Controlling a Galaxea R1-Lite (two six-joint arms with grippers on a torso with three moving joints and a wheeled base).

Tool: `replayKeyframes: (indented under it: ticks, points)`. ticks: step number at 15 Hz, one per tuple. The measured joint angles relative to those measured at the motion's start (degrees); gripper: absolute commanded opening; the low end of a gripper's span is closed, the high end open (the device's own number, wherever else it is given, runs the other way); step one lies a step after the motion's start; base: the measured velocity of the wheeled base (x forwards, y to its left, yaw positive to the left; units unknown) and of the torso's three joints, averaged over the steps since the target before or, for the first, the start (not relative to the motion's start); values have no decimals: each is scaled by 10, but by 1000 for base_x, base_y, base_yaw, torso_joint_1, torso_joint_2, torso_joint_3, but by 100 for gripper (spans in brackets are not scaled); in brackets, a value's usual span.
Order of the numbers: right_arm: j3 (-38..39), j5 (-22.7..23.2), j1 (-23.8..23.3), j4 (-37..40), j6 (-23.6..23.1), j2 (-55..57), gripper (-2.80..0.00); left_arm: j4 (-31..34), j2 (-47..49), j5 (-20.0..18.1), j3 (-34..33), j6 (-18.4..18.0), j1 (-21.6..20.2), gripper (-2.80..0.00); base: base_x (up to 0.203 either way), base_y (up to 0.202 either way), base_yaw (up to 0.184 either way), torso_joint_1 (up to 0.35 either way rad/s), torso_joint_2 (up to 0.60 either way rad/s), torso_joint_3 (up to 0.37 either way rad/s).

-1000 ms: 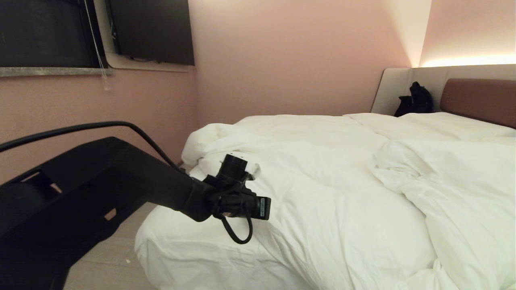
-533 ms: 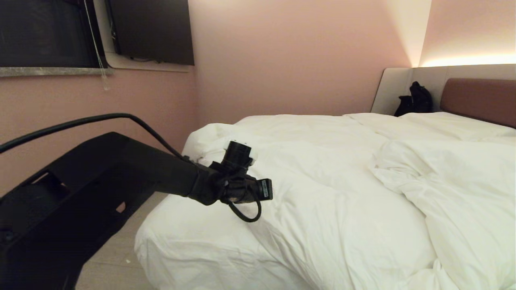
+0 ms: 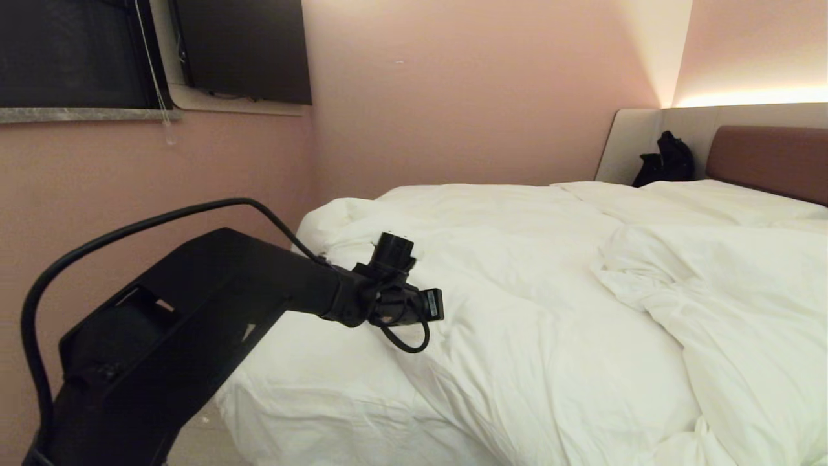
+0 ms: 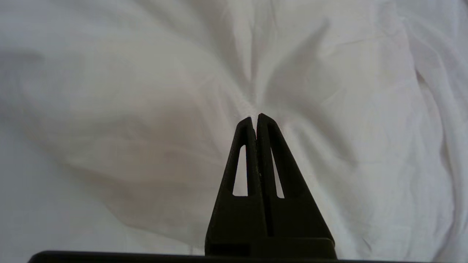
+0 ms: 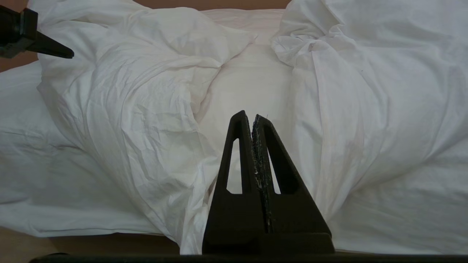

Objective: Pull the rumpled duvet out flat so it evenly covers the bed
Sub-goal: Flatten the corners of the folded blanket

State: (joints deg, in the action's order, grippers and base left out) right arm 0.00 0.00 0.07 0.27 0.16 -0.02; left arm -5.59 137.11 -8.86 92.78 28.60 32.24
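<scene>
Over the foot end of the bed (image 3: pixel 284 401), the left hand (image 4: pixel 256 117) hangs just above the duvet (image 3: pixel 550 310), its fingers pressed together on a pinch of it. The duvet lies rumpled across the mattress, bunched in thick folds toward the headboard (image 3: pixel 770 158). The right hand (image 5: pixel 252 117), also pressed together but empty, points at the duvet's creased middle from the bed's near side

Matte blk arm (image 3: pixel 213 304), looped cable (image 3: pixel 149 223), prob. ribbed fingers (image 4: pixel 252 160).
</scene>
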Motion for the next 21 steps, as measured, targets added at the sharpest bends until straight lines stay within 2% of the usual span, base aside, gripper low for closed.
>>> replayKeyframes:
  ticks: [1,5,6,9,11,13,15,17,19,21]
  points:
    - [0,0,0,0,0,0,-280,7,6,1,7,-1,0,0,0,0,0,0,0,0]
    - [0,0,0,0,0,0,-280,70,33,2,79,-44,6,0,0,0,0,0,0,0]
    - [0,0,0,0,0,0,-280,69,36,2,85,-47,6,0,0,0,0,0,0,0]
    - [0,0,0,0,0,0,-280,9,50,0,92,-85,34,0,0,0,0,0,0,0]
    - [0,0,0,0,-1,0,-280,8,53,2,93,-91,49,0,0,0,0,0,0,0]
    - [0,0,0,0,0,0,-280,8,45,12,91,-96,89,0,0,0,0,0,0,0]
    - [0,0,0,0,0,0,-280,9,36,31,91,-113,125,0,0,0,0,0,0,0]
    - [0,0,-1,0,0,0,-280,11,32,74,91,-140,160,0,0,0,0,0,0,0]
    - [0,0,0,0,0,0,-280,21,34,108,92,-141,186,0,0,0,0,0,0,0]
    - [0,0,0,0,0,0,-280,33,38,124,93,-140,197,0,0,0,0,0,0,0]
